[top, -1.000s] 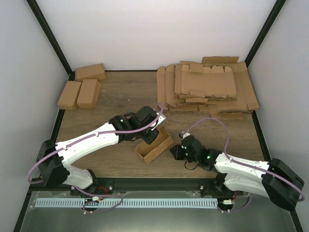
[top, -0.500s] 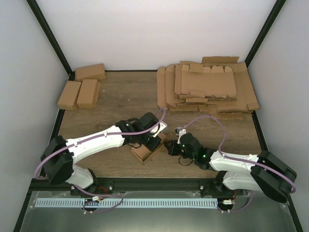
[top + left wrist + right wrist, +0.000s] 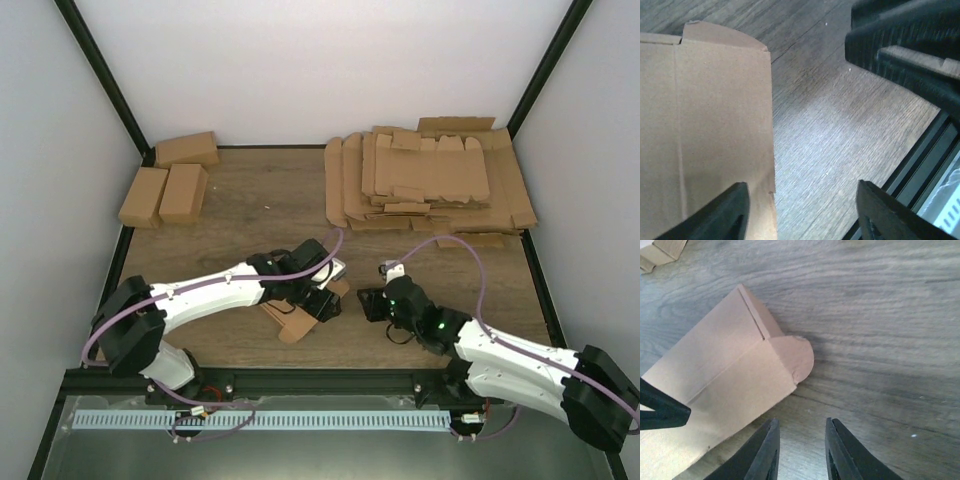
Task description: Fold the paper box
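Note:
The paper box [image 3: 290, 322] lies low on the wooden table near the front middle, a plain brown carton partly folded. My left gripper [image 3: 322, 300] hovers over its right end. In the left wrist view the left gripper [image 3: 805, 215] stands open, one finger over the paper box [image 3: 705, 125] edge and a strip of the box and bare table between the fingers. My right gripper [image 3: 368, 303] sits just right of the box. In the right wrist view the right gripper [image 3: 801, 450] is narrowly open and empty, short of the paper box [image 3: 725, 380] and its rounded flap [image 3: 797, 357].
A big stack of flat cardboard blanks [image 3: 430, 185] fills the back right. Three folded cartons [image 3: 165, 190] sit at the back left. A black frame rail [image 3: 330, 375] runs along the table's front edge, close to the box.
The left gripper has opened and let go of the box, which now lies lower and flatter, nearer the front. The right gripper has backed off to the right and parted slightly.

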`<state>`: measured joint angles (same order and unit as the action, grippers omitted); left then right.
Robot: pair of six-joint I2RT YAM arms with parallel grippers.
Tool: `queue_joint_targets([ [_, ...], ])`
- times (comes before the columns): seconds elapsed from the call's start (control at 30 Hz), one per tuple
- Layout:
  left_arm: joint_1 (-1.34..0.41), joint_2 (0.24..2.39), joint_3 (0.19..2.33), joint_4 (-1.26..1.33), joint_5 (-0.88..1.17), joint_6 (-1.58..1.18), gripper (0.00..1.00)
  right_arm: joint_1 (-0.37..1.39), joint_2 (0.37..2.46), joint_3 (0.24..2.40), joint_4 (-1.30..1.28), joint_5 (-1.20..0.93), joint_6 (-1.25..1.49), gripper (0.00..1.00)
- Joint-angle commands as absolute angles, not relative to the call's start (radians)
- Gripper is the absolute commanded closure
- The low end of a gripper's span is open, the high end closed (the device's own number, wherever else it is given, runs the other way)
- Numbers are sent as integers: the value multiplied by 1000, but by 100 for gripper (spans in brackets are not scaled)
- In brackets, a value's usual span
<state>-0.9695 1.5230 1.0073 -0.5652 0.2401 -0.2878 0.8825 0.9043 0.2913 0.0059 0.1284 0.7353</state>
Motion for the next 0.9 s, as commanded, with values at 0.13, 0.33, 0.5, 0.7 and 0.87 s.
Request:
queue_joint_targets([
  [0.13, -971, 1382, 960, -521, 186, -437, 29, 838, 878, 473, -218, 203, 520, 57],
  [0.33, -938, 1191, 852, -578, 65, -640, 30, 717, 1015, 588, -211, -24, 355, 45],
  [0.5, -896, 1022, 731, -660, -69, -813, 37, 656, 1178, 689, -178, -191, 237, 31],
  [0.7, -856, 839, 520, -532, 32, -975, 31, 611, 1376, 789, -106, -391, 192, 36],
  [0.87, -822, 803, 363, -373, 131, -1061, 37, 609, 1523, 850, -80, -484, 190, 45],
])
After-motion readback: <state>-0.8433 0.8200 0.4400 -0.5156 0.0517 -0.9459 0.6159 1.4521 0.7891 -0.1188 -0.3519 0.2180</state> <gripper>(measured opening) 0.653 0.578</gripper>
